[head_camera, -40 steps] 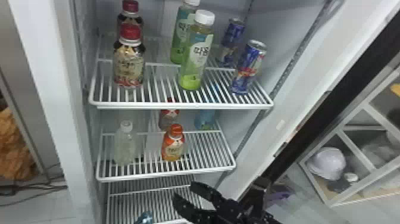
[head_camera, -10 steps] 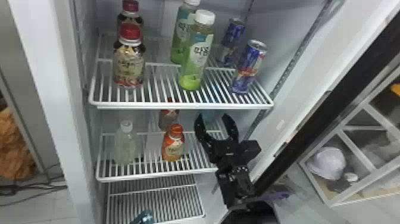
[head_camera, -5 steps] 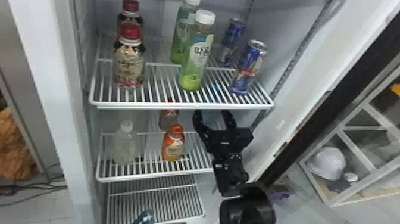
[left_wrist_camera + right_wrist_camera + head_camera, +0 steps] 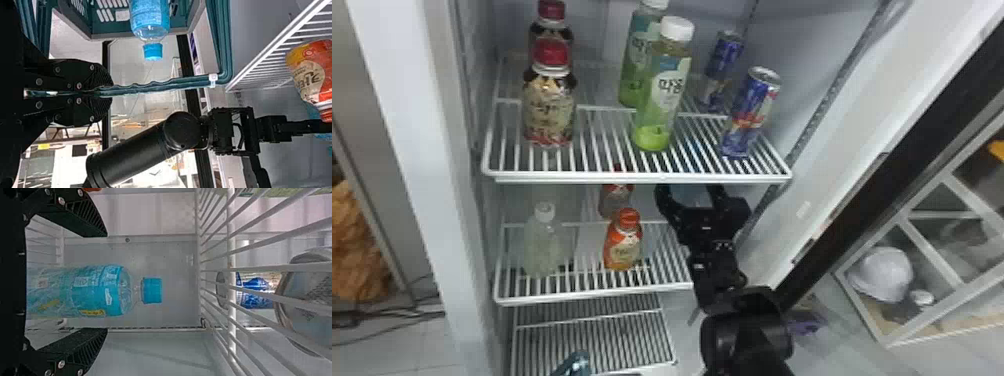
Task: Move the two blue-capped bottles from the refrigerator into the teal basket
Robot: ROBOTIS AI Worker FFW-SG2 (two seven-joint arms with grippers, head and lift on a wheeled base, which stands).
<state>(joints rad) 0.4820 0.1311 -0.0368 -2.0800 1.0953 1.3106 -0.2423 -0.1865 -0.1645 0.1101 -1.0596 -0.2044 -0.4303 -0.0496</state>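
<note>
My right gripper [image 4: 688, 192] is open at the middle shelf, under the upper shelf's front edge. A blue shape, the bottle [image 4: 699, 194], shows dimly behind its fingers. In the right wrist view the blue-capped bottle [image 4: 96, 290] stands upright between the spread fingers of my right gripper [image 4: 107, 283], with space on both sides. The left wrist view has my left gripper [image 4: 107, 92] shut on the handle of the teal basket [image 4: 225, 47]. Another blue-capped bottle [image 4: 150, 17] is in that basket. A teal piece of the basket [image 4: 575, 363] shows low in the head view.
An orange bottle [image 4: 623, 241] and a clear white-capped bottle [image 4: 543, 242] stand left of the right gripper on the middle shelf. Above are red-capped bottles [image 4: 550, 100], green bottles [image 4: 662, 90] and cans [image 4: 751, 112] on the upper shelf [image 4: 612, 177]. The fridge wall [image 4: 797, 200] lies right.
My right gripper has risen from below the middle shelf and gone into the space under the upper shelf, most recently a little deeper. The teal basket piece has stayed in about the same spot.
</note>
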